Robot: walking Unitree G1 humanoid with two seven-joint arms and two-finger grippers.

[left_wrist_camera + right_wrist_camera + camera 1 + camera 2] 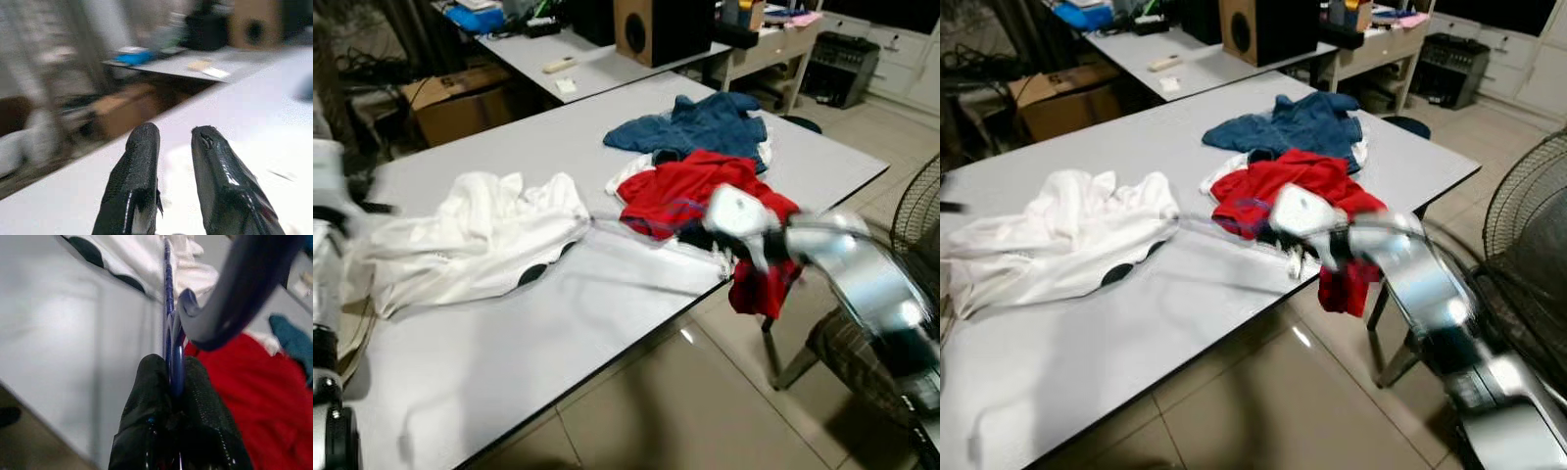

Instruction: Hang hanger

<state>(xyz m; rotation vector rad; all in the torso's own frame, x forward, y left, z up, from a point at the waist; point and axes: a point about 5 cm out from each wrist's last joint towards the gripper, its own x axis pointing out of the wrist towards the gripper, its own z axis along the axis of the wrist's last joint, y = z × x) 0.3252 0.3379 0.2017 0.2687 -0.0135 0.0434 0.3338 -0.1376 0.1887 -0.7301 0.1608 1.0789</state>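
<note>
Over the grey table [489, 392], at 3 o'clock of the white shirt [470, 240], a blue plastic hanger [172, 333] is held clenched in the right gripper [172, 382] jaws beside the red garment [690, 191]. Left gripper [171, 142] jaws are seen parted, nothing grasped.

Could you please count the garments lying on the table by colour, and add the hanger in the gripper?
White garment: 1
Red garment: 1
Blue garment: 1
Beige garment: 1
Blue hanger, pinched in the right gripper: 1
Total: at least 5 things, with at least four garments on the grey table.
</note>
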